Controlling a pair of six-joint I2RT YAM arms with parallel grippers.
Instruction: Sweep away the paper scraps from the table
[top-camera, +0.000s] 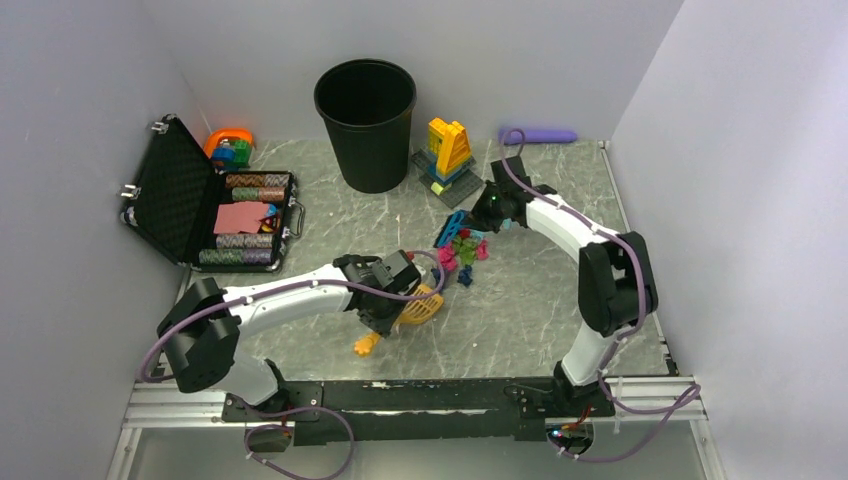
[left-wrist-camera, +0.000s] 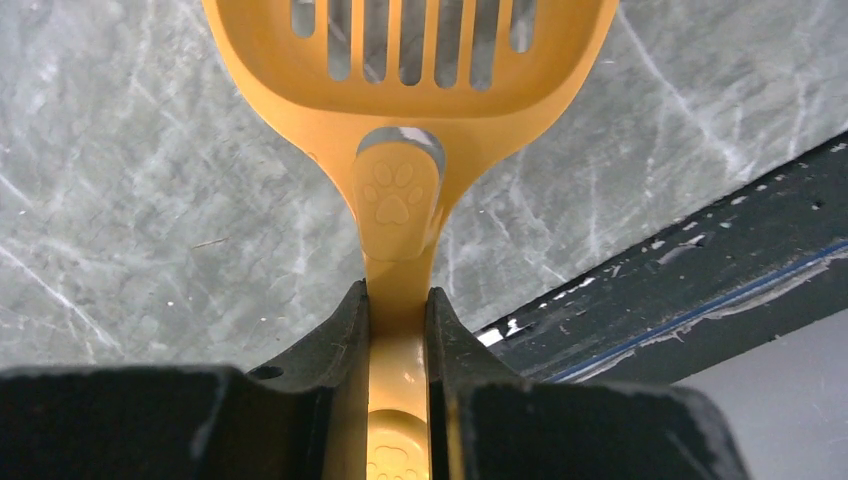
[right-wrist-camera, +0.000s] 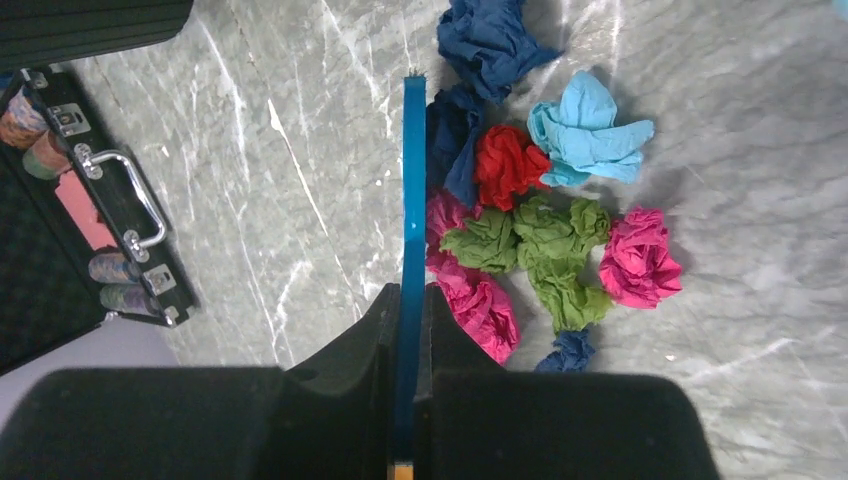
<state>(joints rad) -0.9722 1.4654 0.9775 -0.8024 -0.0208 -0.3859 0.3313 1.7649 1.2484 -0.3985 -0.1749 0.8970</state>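
Left gripper (left-wrist-camera: 398, 295) clamps slotted scoop (left-wrist-camera: 400, 110); right gripper (right-wrist-camera: 411, 292) clamps flat blue blade (right-wrist-camera: 413, 180) beside crumpled paper scraps (right-wrist-camera: 545, 230).

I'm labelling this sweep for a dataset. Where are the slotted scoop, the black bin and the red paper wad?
slotted scoop (left-wrist-camera: 400, 195): left wrist view, on its paw-print neck.
black bin (top-camera: 368, 150): top external view, on its outer wall.
red paper wad (right-wrist-camera: 510, 165): right wrist view, on its middle.

Bright, even overhead light w/ soft short shadows on the tabletop (top-camera: 530, 310), slight sheen there (wrist cams esp.), close foreground in both wrist pics dark & blurry.
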